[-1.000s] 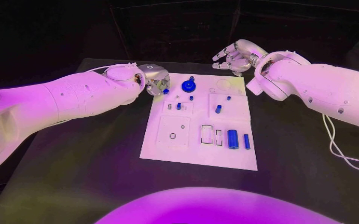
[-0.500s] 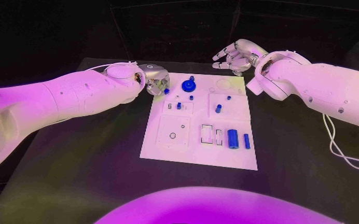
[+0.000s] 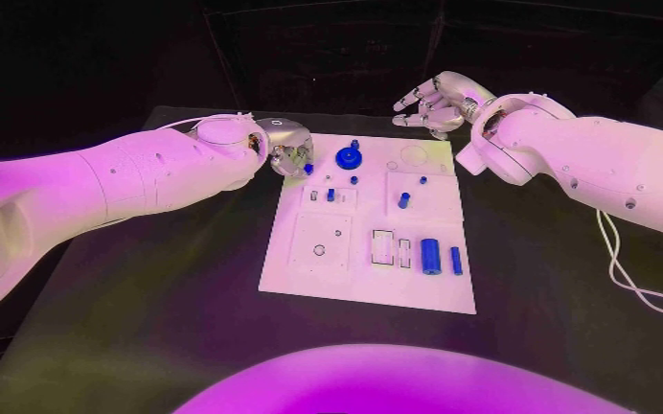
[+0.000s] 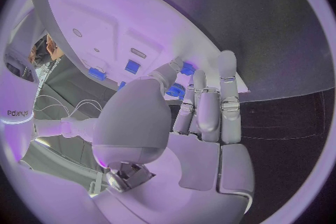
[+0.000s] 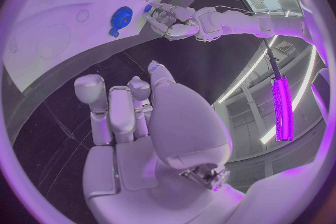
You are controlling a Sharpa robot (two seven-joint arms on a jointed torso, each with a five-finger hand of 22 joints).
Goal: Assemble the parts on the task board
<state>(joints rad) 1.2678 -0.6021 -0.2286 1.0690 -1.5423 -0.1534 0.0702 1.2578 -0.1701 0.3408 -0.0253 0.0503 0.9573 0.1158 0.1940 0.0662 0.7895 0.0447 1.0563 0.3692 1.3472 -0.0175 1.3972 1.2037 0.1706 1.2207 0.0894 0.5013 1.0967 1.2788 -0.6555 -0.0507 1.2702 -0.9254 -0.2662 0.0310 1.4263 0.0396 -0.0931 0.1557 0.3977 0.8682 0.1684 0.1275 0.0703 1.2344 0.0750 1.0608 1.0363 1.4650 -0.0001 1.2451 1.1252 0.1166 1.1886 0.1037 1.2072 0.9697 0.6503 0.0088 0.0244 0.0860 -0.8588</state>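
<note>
The white task board (image 3: 362, 285) lies in the middle of the black table. My left hand (image 3: 284, 149) hovers at the board's far left corner and pinches a small blue part (image 3: 307, 169) in its fingertips; the same part (image 5: 148, 8) shows beside the blue gear (image 5: 122, 15). The gear (image 3: 349, 156) stands on the board just right of that hand. Small blue pegs (image 3: 403, 200) stand mid-board, and a blue cylinder (image 3: 430, 257) lies nearer me. My right hand (image 3: 435, 103) floats beyond the board's far edge, fingers apart and holding nothing.
Empty rectangular slots (image 3: 383, 246) and a round hole (image 3: 319, 251) sit in the board's near half. Bare black table (image 3: 166, 299) surrounds the board. A cable (image 3: 615, 261) hangs under my right arm.
The left hand's fingers have shifted slightly with the small blue part near the gear. The right arm has stayed where it was.
</note>
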